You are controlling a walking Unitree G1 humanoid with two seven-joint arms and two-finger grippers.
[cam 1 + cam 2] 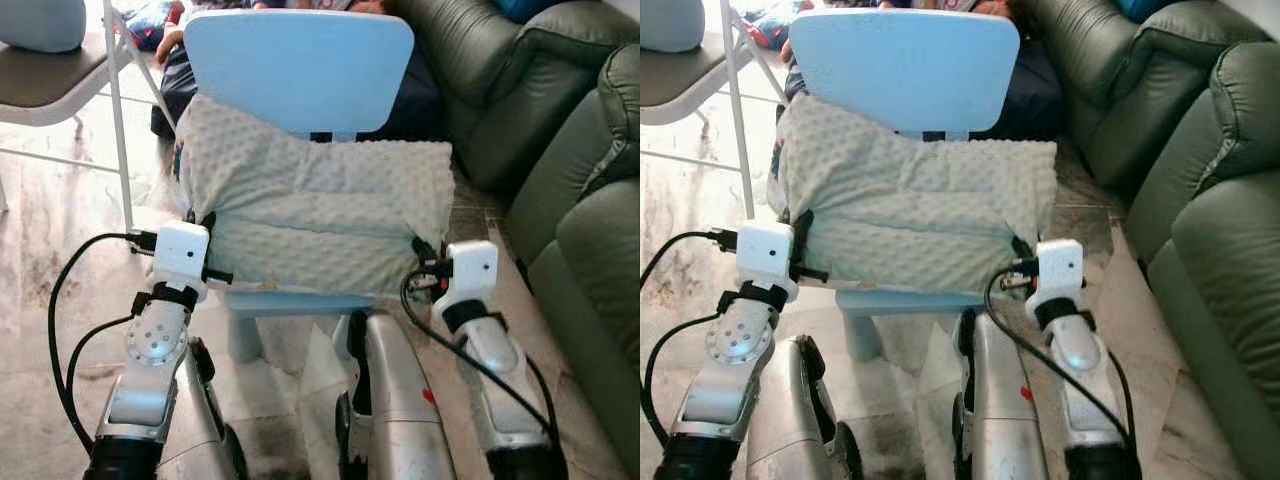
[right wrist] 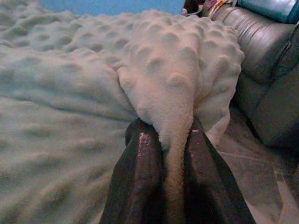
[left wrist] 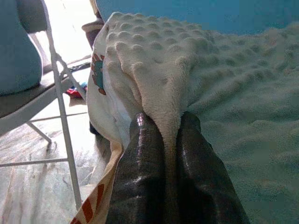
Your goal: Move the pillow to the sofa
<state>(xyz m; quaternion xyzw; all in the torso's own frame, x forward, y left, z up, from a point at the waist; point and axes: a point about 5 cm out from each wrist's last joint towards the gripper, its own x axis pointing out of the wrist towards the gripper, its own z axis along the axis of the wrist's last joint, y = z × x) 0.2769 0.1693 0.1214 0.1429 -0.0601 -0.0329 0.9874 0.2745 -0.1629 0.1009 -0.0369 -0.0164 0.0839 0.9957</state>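
Observation:
A pale green bobbled pillow (image 1: 310,200) lies on a small light-blue chair (image 1: 300,65) right in front of me. My left gripper (image 3: 164,133) is shut on a fold of fabric at the pillow's left end. At the right end, my right gripper (image 2: 166,137) pinches another fold between its black fingers (image 2: 140,177). In the head views both white wrists (image 1: 182,252) (image 1: 470,268) sit against the pillow's near corners. The dark green leather sofa (image 1: 570,160) stands to the right and behind the chair.
A white folding chair (image 1: 60,70) with a grey seat stands at the far left. A person in dark clothes (image 1: 175,60) sits behind the blue chair. The floor is pale marbled tile (image 1: 50,220). My own silver legs (image 1: 395,400) are below the chair.

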